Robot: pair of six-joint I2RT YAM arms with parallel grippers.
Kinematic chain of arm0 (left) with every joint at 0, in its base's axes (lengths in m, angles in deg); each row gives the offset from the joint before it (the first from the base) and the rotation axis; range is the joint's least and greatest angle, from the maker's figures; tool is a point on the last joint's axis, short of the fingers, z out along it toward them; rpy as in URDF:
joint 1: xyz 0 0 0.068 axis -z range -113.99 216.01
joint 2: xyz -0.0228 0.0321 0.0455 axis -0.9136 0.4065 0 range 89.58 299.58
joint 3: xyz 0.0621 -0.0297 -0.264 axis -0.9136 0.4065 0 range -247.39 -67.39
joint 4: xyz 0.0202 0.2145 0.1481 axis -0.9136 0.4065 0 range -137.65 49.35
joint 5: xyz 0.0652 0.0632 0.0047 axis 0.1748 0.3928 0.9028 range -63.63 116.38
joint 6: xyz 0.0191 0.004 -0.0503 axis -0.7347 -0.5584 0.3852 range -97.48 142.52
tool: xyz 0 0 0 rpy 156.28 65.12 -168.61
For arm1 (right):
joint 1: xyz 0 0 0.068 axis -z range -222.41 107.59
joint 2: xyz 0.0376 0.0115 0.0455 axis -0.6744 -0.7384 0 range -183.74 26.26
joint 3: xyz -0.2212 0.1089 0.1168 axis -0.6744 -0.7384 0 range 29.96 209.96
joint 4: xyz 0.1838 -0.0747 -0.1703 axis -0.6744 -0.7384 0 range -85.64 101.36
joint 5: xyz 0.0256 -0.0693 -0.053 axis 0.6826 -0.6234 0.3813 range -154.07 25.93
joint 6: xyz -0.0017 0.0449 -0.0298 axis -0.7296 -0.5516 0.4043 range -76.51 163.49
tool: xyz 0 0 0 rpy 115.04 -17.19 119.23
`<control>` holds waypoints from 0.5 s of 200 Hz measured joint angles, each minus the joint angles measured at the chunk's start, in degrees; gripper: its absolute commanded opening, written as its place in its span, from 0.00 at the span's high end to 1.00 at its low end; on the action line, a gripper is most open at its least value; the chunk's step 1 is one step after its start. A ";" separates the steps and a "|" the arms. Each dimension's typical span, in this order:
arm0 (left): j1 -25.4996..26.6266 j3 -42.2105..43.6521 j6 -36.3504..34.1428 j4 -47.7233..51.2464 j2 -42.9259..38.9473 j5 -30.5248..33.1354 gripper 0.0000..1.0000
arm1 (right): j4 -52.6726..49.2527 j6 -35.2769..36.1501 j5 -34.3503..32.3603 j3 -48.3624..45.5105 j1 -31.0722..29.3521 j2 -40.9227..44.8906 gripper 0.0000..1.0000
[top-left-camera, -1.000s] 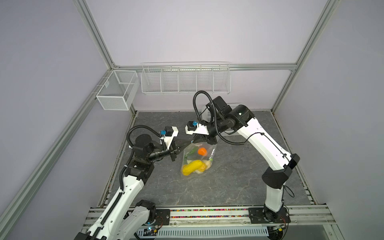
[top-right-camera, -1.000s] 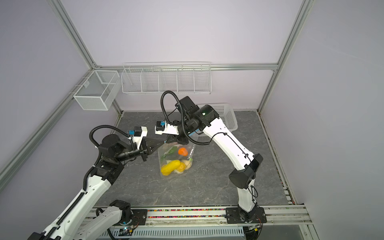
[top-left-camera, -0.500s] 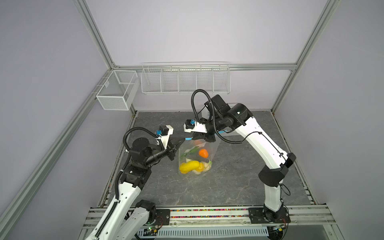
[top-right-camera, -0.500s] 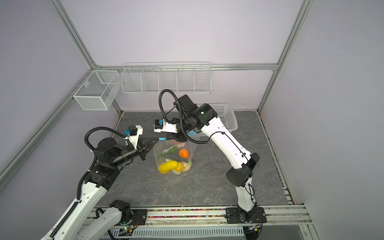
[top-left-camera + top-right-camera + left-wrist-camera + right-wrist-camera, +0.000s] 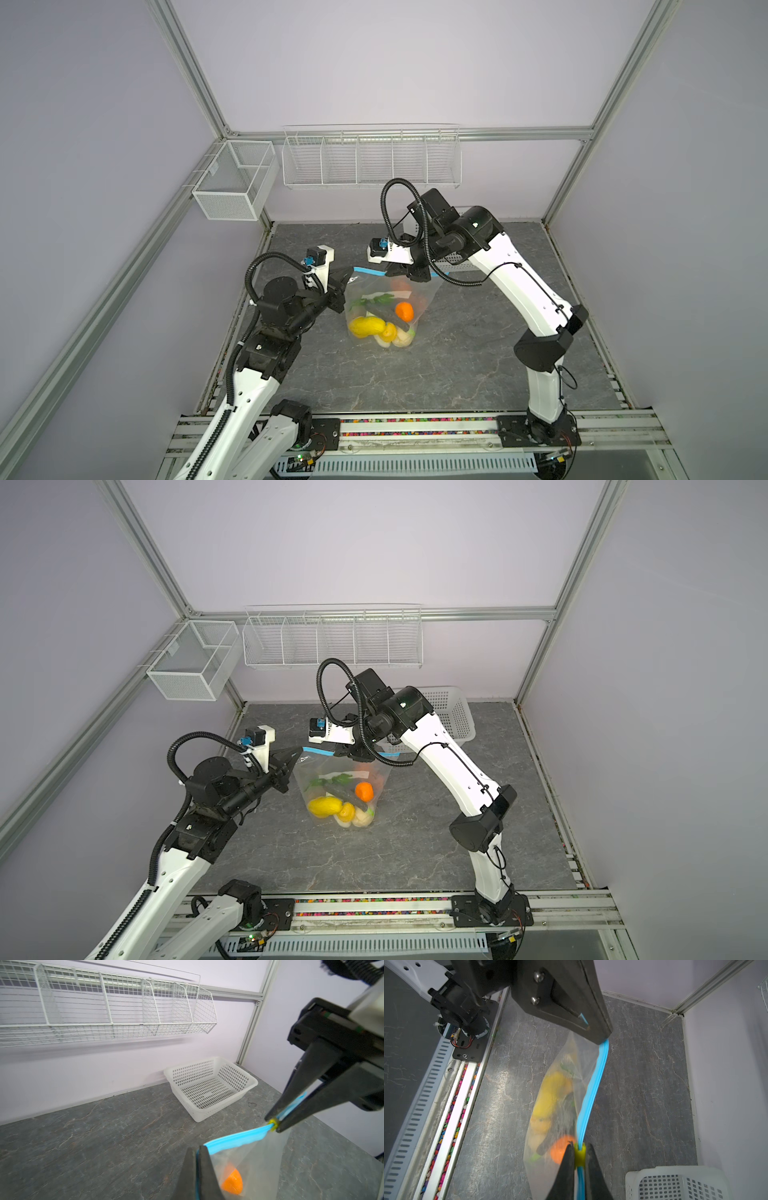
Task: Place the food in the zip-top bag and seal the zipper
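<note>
Above the grey marbled tabletop [image 5: 457, 374], a large clear crinkly plastic zip-top bag [image 5: 428, 291] is held up by its mouth edge between both arms. One end of the thin light-blue zipper strip [image 5: 591, 1093] is pinched by the closed left gripper [image 5: 198, 1149]; the small yellow slider tab [image 5: 580, 1153] further along the strip is clamped between the nearly closed jaws of the right gripper [image 5: 578, 1148]. Between the two grips the strip is stretched in a slight curve; whether it is sealed cannot be told. The toy food is gathered in the bag's lower part: a round orange [image 5: 404, 311], a yellow lemon [image 5: 365, 326], a dark oblong piece [image 5: 384, 313], leafy green pieces [image 5: 376, 298] and pale lumps [image 5: 401, 340]. A white perforated plastic basket [image 5: 209, 1086] stands well apart by the back wall
</note>
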 measured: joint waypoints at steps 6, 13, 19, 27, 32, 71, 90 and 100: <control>0.00 0.00 -0.04 0.11 0.00 0.87 1.00 | -0.07 0.00 -0.15 0.04 0.00 0.00 0.94; 0.02 0.00 -0.07 0.13 0.02 1.75 1.00 | -0.17 0.00 -0.39 0.11 0.00 0.00 0.94; 0.02 0.00 -0.09 0.15 0.00 2.40 1.00 | -0.20 0.00 -0.55 0.11 0.00 0.00 0.94; 0.04 0.00 -0.20 0.20 0.00 3.34 1.00 | -0.24 0.00 -0.79 0.11 0.00 0.00 0.94; 0.07 0.00 -0.22 0.26 0.00 3.91 1.00 | -0.24 0.00 -0.90 0.11 0.00 0.00 0.94; 0.11 0.00 -0.46 0.94 -0.81 7.91 1.00 | -0.68 0.00 -1.36 0.11 0.07 0.00 0.94; 0.11 0.00 -0.92 1.03 -1.88 9.33 1.00 | -1.05 0.00 -1.38 0.11 0.42 0.02 0.94; 0.09 0.00 -1.36 1.01 -2.21 10.03 1.00 | -1.27 0.00 -1.40 0.04 0.74 0.02 0.94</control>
